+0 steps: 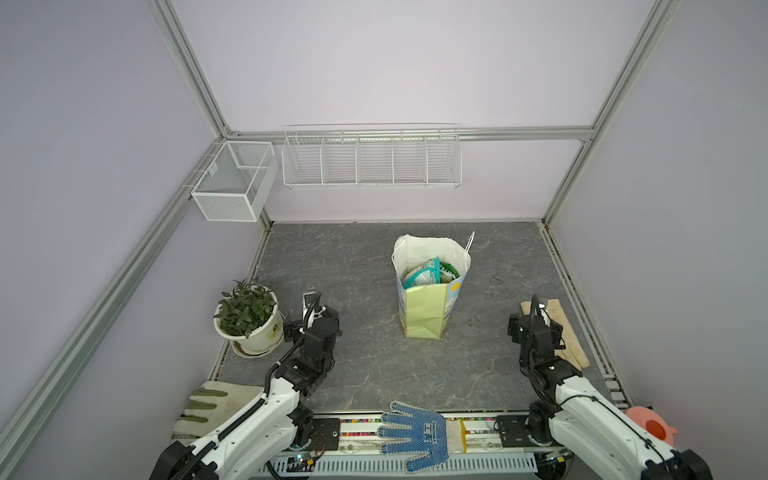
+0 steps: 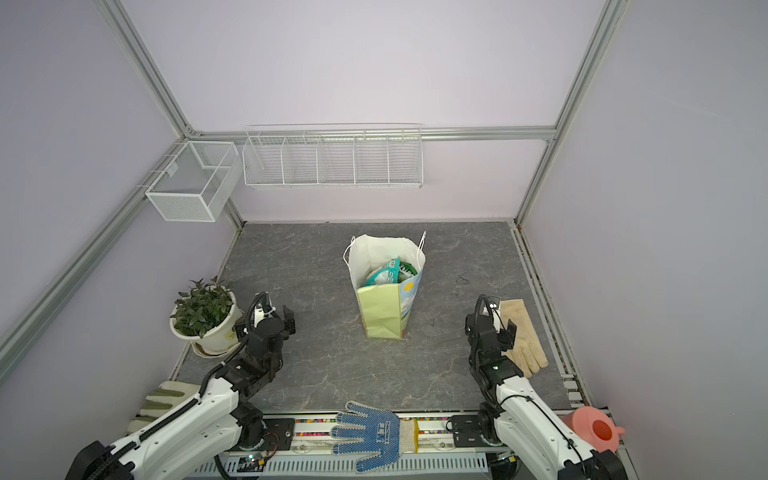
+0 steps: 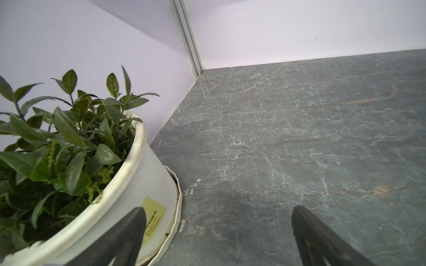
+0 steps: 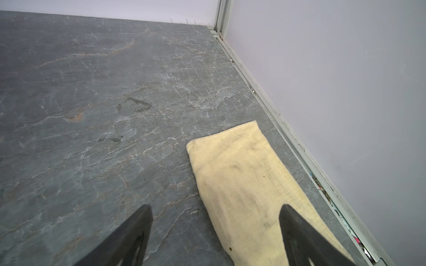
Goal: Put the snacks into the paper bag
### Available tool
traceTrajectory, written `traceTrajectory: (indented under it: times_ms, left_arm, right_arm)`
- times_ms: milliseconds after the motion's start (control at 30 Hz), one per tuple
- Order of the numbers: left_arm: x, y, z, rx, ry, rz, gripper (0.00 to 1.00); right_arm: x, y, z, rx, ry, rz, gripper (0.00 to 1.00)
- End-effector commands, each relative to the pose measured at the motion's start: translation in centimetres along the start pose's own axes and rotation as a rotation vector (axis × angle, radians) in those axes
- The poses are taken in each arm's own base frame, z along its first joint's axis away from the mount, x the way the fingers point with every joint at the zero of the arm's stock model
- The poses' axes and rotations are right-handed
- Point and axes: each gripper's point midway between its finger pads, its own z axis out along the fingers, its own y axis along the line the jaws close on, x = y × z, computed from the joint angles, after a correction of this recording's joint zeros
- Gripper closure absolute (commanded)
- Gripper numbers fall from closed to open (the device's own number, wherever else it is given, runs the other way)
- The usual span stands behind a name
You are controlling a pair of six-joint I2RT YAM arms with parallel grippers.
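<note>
The paper bag (image 1: 423, 311) (image 2: 381, 313) stands upright mid-table in both top views, mouth open, pale yellow-green side panel toward me. The snacks (image 1: 430, 272) (image 2: 390, 272) show inside it as teal and green packets below the rim; I see no packet on the table. My left gripper (image 1: 311, 318) (image 2: 266, 322) (image 3: 217, 208) hovers open and empty at the front left, beside a plant pot. At the front right, my right gripper (image 1: 536, 326) (image 2: 490, 328) (image 4: 216, 206) is open over the edge of a cream glove, holding nothing.
A potted plant (image 1: 247, 316) (image 3: 69, 149) sits close left of the left gripper. A cream glove (image 1: 571, 336) (image 4: 242, 179) lies by the right wall. At the front are a blue dotted glove (image 1: 415, 432), a striped cream glove (image 1: 212, 405) and a pink watering can (image 1: 652, 428). Wire baskets (image 1: 372, 160) hang behind.
</note>
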Motion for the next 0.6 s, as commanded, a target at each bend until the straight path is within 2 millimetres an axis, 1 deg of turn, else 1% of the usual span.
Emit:
traceTrajectory:
  times_ms: [0,100,233,567]
  left_arm:
    - [-0.5,0.3,0.6,-0.005,-0.012,-0.04,0.02]
    - [-0.5,0.6,1.0,-0.009,-0.008,-0.059,0.02]
    - [-0.6,0.6,1.1,-0.011,-0.011,-0.062,0.02]
    - [-0.8,1.6,1.3,-0.068,-0.028,-0.089,0.03]
  right_arm:
    - [-2.0,0.5,0.3,-0.012,-0.047,0.055,0.11]
    - [-2.3,0.7,0.6,-0.01,-0.055,0.056,0.11]
    - [-2.7,0.4,0.6,0.003,-0.093,0.087,0.11]
    - [-3.2,0.0,1.1,0.029,-0.137,0.139,0.11]
